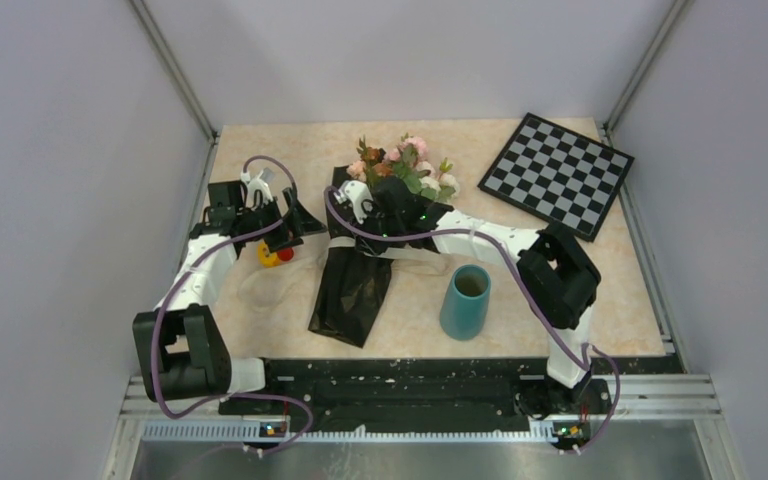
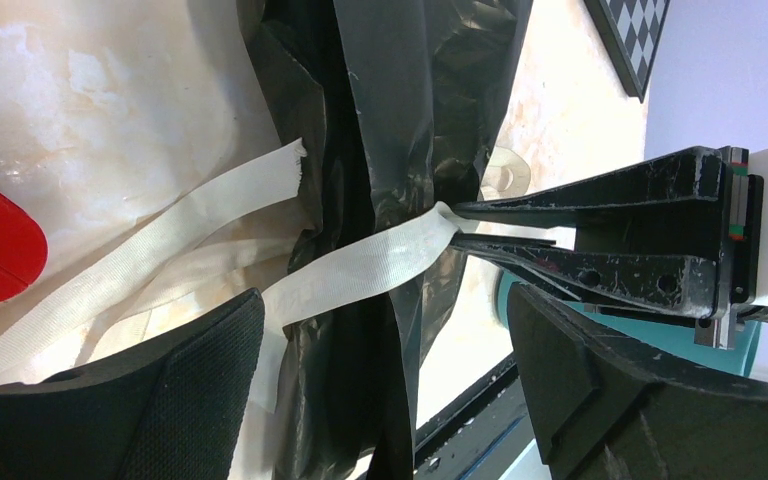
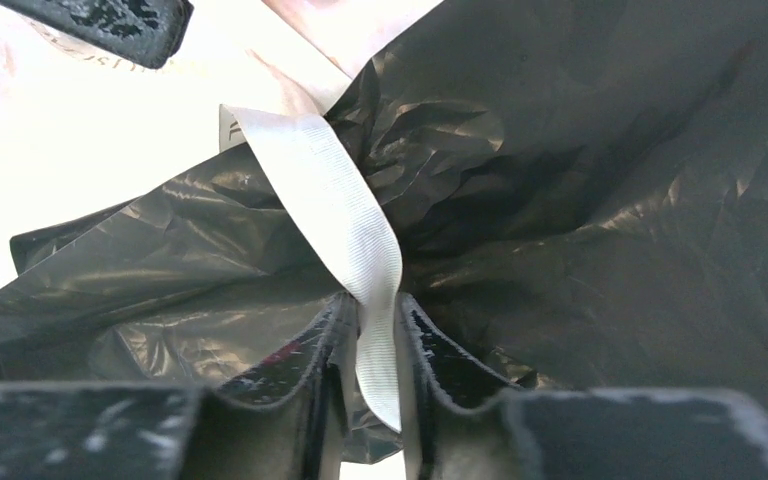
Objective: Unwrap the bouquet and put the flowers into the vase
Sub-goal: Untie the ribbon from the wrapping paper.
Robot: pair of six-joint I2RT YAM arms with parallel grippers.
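Note:
The bouquet lies lengthwise on the table in glossy black paper. Its flowers, pink, cream and orange, point to the far side. A cream ribbon crosses the paper's waist, and loose lengths trail left over the table. My right gripper reaches in from the right and is shut on one ribbon end; its thin fingertips pinch that strip in the left wrist view. My left gripper stands open just left of the bouquet with nothing held. The teal vase stands upright to the right of the paper.
A small red-and-yellow object sits beside the left gripper, close to the trailing ribbon. A black-and-white checkerboard lies at the back right. The table's near edge with its black rail runs just below the paper's tail.

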